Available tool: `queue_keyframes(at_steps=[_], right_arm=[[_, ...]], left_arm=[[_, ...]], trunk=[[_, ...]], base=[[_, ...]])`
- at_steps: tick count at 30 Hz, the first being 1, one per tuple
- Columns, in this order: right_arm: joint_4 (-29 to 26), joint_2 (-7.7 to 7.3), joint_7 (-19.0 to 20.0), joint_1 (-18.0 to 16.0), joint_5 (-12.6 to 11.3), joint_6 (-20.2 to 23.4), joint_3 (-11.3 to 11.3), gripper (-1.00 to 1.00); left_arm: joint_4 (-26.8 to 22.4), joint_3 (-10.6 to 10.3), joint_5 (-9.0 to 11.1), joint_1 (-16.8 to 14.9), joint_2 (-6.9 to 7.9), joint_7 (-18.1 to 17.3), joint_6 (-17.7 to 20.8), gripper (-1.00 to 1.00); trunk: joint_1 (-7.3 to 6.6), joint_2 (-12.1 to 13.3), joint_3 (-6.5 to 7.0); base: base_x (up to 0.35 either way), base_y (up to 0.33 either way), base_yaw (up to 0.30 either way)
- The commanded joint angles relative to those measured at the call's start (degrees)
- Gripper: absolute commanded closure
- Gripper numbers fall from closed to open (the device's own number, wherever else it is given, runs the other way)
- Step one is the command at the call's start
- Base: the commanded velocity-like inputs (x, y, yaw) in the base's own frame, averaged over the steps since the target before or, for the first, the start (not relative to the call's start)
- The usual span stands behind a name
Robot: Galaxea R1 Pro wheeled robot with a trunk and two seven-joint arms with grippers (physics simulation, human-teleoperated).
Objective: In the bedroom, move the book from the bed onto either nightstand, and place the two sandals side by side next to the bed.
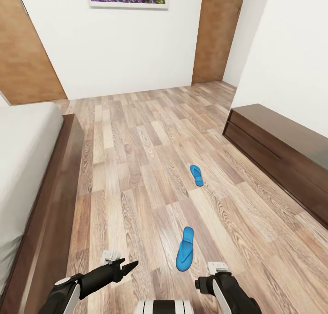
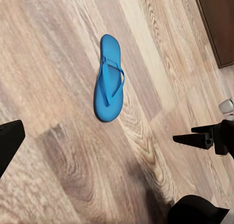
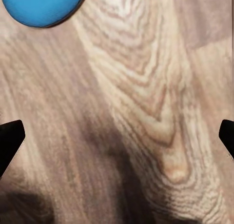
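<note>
Head view: two blue sandals on the plank floor (image 1: 136,159), both right of the bed (image 1: 27,168); nearer sandal (image 1: 185,249) between the two arms, farther sandal (image 1: 197,175) beyond it, toward the long low cabinet (image 1: 282,150). Left gripper (image 1: 125,266) low beside the bed frame, spread of its fingers impossible to judge here.

Left wrist view: nearer sandal (image 2: 109,77) flat on the floor, untouched.

Right wrist view: right gripper (image 3: 117,136) spread wide, empty, above bare floor just beside the sandal's edge (image 3: 41,7).

The wood-plank floor (image 1: 136,168) carried two blue sandals, one (image 1: 185,255) near the robot and another (image 1: 197,175) farther off, well apart, between the bed (image 1: 54,204) and a long dark cabinet (image 1: 282,154).
</note>
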Motion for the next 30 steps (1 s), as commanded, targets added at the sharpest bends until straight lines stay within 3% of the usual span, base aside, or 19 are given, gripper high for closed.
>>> queue_keyframes(at_steps=[1,4,5,13,30], right_arm=[[-0.4,0.04,-0.1,0.0,0.1,0.2,-0.1,-1.0],[-1.7,0.06,0.0,0.0,0.1,-0.4,-0.1,-1.0],[-2.4,0.1,0.1,0.0,0.0,-4.4,-0.1,-1.0],[-2.3,0.15,0.1,0.0,0.0,-10.2,0.0,-1.0],[-2.2,0.16,0.0,0.0,0.0,-11.2,0.0,-1.0]], left_arm=[[0.0,0.0,0.4,0.0,0.0,-0.1,0.5,-1.0],[0.0,0.0,0.4,0.0,0.0,-0.1,0.5,-1.0],[0.0,0.0,0.4,0.0,0.0,-0.1,0.5,-1.0],[0.0,0.0,0.4,0.0,0.0,-0.1,0.5,-1.0],[0.0,0.0,0.4,0.0,0.0,-0.1,0.5,-1.0]], trunk=[[-0.01,0.0,-0.04],[-0.01,0.0,-0.04],[-0.01,0.0,-0.04],[-0.01,0.0,-0.04],[-0.01,0.0,-0.04]], base=[[0.0,0.0,0.0],[0.0,0.0,0.0],[0.0,0.0,0.0],[0.001,0.0,0.0],[0.097,0.0,0.0]])
